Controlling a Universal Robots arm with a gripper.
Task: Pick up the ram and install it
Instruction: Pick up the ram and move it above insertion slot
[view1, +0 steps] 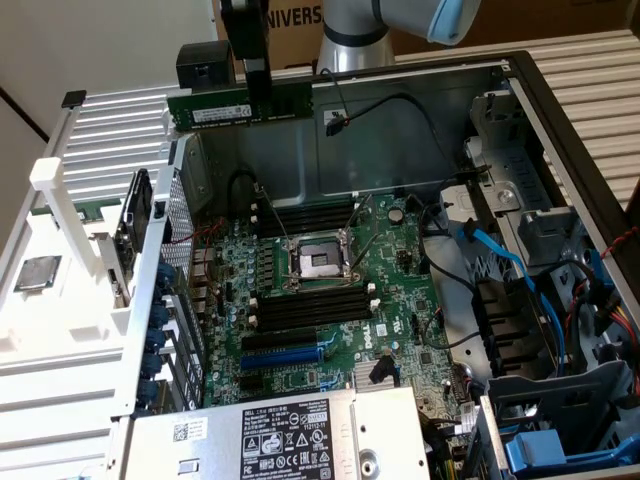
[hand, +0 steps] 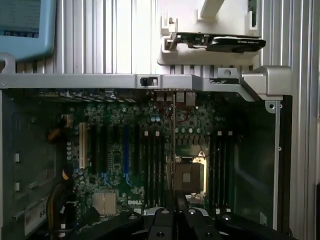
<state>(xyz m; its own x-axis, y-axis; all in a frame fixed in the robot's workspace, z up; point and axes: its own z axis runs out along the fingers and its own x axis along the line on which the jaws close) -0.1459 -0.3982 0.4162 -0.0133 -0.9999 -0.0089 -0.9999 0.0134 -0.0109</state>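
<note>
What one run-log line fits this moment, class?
gripper: shut on ram | ram: held aloft over open case, clear of motherboard | install: not yet done

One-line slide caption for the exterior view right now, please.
Gripper holds the ram in the air above the open computer case and its exposed motherboard.

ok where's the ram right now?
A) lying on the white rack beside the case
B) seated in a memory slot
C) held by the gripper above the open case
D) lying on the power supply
C: in the exterior view the gripper is shut on the ram, which hangs level in the air above the case, well clear of the memory slots.
</note>
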